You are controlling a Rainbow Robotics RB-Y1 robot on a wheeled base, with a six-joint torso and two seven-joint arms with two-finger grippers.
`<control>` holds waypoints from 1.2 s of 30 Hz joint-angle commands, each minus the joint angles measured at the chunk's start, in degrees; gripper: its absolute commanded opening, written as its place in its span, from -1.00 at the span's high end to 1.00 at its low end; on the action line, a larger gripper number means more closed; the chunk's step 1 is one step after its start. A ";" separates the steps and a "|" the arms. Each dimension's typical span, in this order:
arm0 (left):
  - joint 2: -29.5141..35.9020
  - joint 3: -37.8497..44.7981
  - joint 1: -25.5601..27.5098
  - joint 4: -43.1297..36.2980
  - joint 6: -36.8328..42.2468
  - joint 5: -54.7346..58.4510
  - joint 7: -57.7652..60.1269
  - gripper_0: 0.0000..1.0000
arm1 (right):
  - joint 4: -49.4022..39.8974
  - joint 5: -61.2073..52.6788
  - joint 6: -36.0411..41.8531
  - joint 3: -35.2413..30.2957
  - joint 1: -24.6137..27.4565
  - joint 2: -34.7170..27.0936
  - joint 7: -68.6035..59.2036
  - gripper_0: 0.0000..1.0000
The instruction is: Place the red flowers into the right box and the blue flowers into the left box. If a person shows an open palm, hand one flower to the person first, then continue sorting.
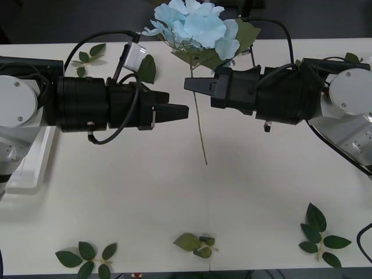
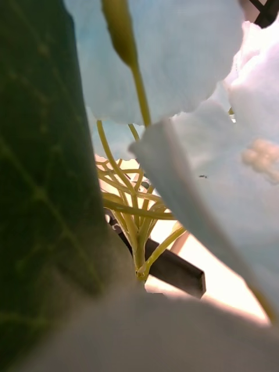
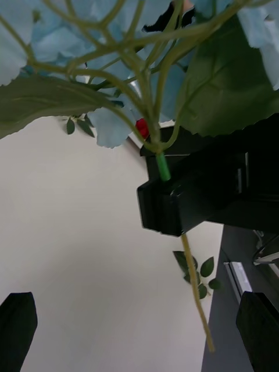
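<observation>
Loose green leaf sprigs [image 1: 87, 257] lie along the near edge of the white table [image 1: 174, 197], closest to my overhead camera. Above the table's middle my two arms point at each other. My right gripper [image 1: 193, 85] is clamped on the thin stem of a blue flower [image 1: 197, 26], just below its fluffy pale head and big leaves; my left wrist camera shows those black fingers [image 3: 165, 206] pinching the stem at its green sleeve, with the bare end hanging free beneath. From my right wrist camera I see petals and leaf pressed close. My left gripper [image 1: 179, 111] hovers just beside the hanging stem, lower than the right one, its fingers [image 3: 17, 328] spread wide with nothing between them. A white rim of the left box [image 1: 26, 174] peeks out under my left arm.
</observation>
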 commanded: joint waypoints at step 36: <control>-1.70 -11.10 4.45 -1.80 -17.81 5.07 -11.50 1.00 | -0.64 -0.18 -1.17 -0.03 -2.00 1.18 0.71 1.00</control>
